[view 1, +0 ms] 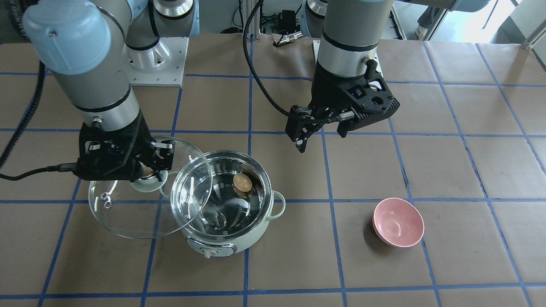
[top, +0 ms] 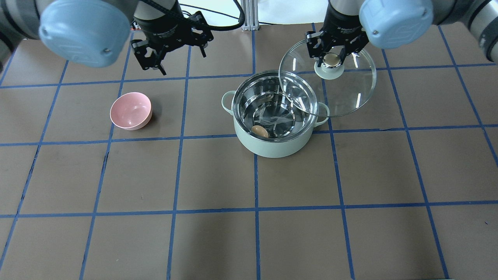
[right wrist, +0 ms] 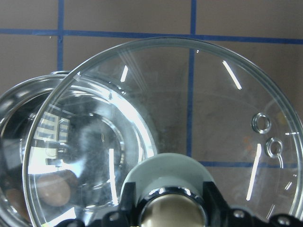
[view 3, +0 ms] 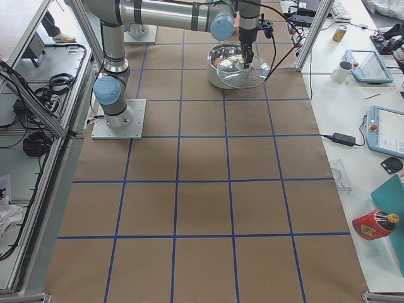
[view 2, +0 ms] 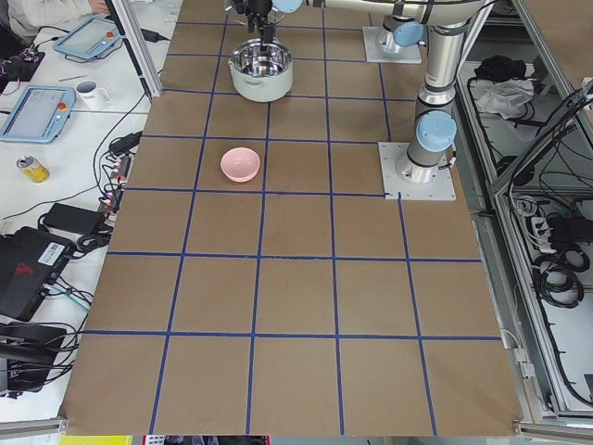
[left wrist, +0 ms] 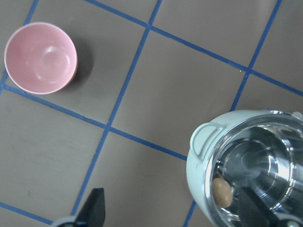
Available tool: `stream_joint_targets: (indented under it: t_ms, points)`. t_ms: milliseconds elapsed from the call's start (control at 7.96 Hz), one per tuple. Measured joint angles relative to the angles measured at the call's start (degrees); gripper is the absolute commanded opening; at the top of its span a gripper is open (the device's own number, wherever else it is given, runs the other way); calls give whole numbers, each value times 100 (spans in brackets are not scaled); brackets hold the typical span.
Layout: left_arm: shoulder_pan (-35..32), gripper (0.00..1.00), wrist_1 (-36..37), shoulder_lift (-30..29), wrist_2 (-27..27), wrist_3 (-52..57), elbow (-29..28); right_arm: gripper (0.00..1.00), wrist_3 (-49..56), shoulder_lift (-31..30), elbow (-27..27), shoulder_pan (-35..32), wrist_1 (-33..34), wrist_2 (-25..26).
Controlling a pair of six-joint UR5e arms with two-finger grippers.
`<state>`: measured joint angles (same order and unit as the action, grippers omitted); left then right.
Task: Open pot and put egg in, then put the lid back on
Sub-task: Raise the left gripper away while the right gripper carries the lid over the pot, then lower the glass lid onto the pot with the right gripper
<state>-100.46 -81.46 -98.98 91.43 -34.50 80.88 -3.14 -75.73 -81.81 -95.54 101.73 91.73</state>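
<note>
The mint-green pot (top: 272, 148) stands open at mid-table, also in the front view (view 1: 232, 246) and the left wrist view (left wrist: 196, 163). The brown egg (top: 259, 131) lies inside on the steel bottom, also in the front view (view 1: 242, 182) and the left wrist view (left wrist: 221, 191). My right gripper (top: 331, 59) is shut on the beige knob of the glass lid (top: 350, 93) and holds it in the air beside the pot, its edge overlapping the pot's rim (view 1: 128, 217) (right wrist: 213, 118). My left gripper (top: 183, 62) is open and empty, raised between pot and bowl (view 1: 322, 140).
An empty pink bowl (top: 130, 110) sits on the table to the pot's left in the overhead view, to its right in the front view (view 1: 399, 221) and to its left in the left wrist view (left wrist: 40, 57). Brown paper with blue tape lines covers the table.
</note>
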Motion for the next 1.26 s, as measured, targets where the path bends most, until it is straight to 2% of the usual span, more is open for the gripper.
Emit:
stream_joint_targets:
  t_ms: [377,628,880,1257]
  points:
    - [824,100,-490,553,48,2198,20,0,-863,360,197,-710,9,-265]
    - [1224,100,-837,991,92,3578,206,0,-1074,628,312,-976,20,-285]
    - [1353,100,-898,1135,105,4074,370,0,-1097,757,318,-1070,42,-287]
    - [1280,100,-640,1086,-57,4022,412,0,-1033,874,246,-1091,83,-287]
